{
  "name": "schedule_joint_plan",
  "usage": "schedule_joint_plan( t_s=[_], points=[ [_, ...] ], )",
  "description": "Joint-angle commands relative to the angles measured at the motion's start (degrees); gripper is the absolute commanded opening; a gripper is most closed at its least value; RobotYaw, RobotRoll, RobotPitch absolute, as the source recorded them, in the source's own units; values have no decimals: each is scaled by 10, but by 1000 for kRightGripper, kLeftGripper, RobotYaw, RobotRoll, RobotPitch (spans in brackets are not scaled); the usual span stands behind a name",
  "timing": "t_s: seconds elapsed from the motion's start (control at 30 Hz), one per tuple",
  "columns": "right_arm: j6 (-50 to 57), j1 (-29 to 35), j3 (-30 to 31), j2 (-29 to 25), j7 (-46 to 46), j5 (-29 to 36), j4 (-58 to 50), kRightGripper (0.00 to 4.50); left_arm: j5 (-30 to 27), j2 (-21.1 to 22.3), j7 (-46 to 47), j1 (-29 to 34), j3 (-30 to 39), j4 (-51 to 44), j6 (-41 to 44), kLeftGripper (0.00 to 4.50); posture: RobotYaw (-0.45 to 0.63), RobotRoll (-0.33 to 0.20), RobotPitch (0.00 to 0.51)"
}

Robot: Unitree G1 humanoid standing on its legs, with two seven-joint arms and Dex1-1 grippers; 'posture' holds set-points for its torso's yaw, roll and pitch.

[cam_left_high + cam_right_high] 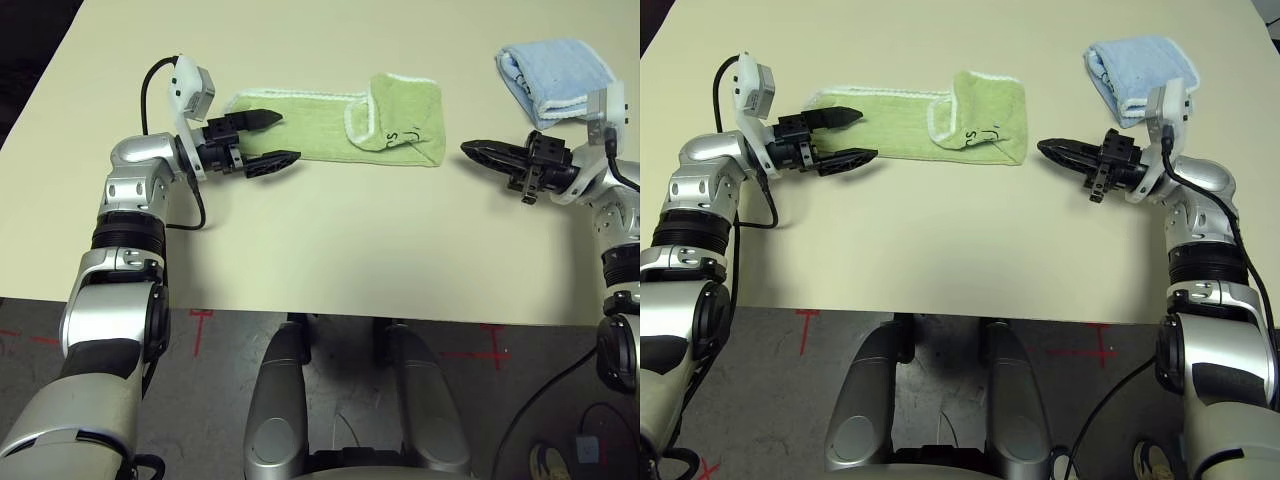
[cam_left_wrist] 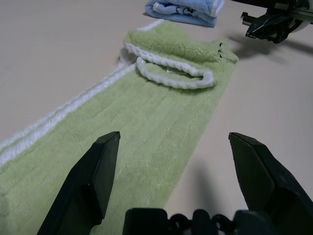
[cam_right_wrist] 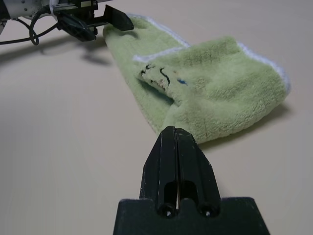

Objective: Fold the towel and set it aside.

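The towel (image 1: 335,128) lies on the table (image 1: 330,250) as a long strip running straight away from the left gripper (image 1: 270,138), whose wide jaws straddle its long front edge near the near end, while the shut right gripper (image 1: 480,152) waits just beside the folded-over far end.

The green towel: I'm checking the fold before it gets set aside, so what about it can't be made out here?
- Emblem: on the towel, the dark marks are too small in the head views, half tucked under the fold in the right wrist view.
- Tag: not identifiable.
- Layers under the flap: covered by it.
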Motion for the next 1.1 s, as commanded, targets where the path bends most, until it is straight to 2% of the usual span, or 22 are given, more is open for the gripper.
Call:
schedule_joint_plan(
  t_s=[0.03, 0.33, 0.47, 0.57, 0.77, 0.93, 1.1],
  points=[
    [-16, 9, -2, -16, 22, 5, 9, 23, 10, 13, -6, 5, -3, 11, 5, 4500, 37, 0, 302],
    [0, 47, 3, -23, 41, 22, -59, 23, 28, 59, 1, -9, -4, 27, 28, 4500, 57, 0, 284],
    [-10, 65, 12, -21, 49, 16, -80, 1031, 29, 82, 9, -20, 2, 28, 62, 4500, 72, 0, 276],
    [-11, 68, 16, -14, 43, 16, -82, 2166, 40, 111, 45, -47, 0, 52, 161, 4500, 92, 0, 268],
    [-16, 70, 25, -8, 38, 16, -84, 4470, 43, 129, 82, -79, 2, 81, 284, 4500, 102, 0, 264],
    [-14, 68, 30, -6, 36, 16, -90, 4470, 43, 136, 92, -88, 0, 98, 389, 4500, 100, 0, 261],
    [-14, 69, 33, -4, 33, 15, -94, 4470, 42, 135, 100, -106, 2, 123, 452, 4500, 97, 0, 259]
  ],
)
